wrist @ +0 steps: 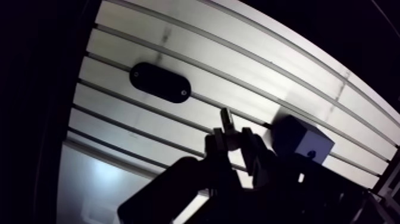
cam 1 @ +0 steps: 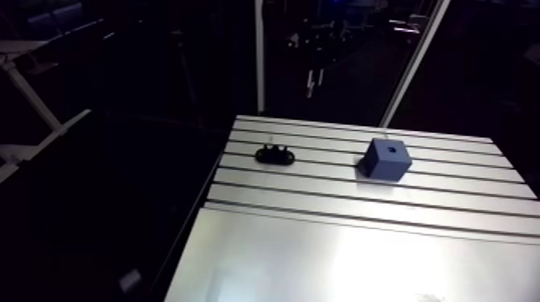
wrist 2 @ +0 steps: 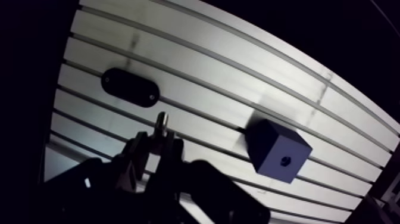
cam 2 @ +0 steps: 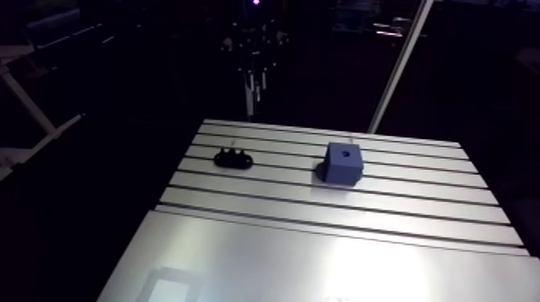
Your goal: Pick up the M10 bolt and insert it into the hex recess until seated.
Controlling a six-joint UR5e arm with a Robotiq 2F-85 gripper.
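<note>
The claw (wrist 2: 156, 142) was clamped on the bolt (wrist 2: 162, 121), mid-carry; next, the bolt likely needed lining up over the recess (wrist 2: 286, 159) in the block (wrist 2: 275, 146).

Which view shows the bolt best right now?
Wrist view: the bolt sticks out between the fingers of the gripper, seen against the table. The arm views show the table, blue block and black holder, but no bolt can be made out.
</note>
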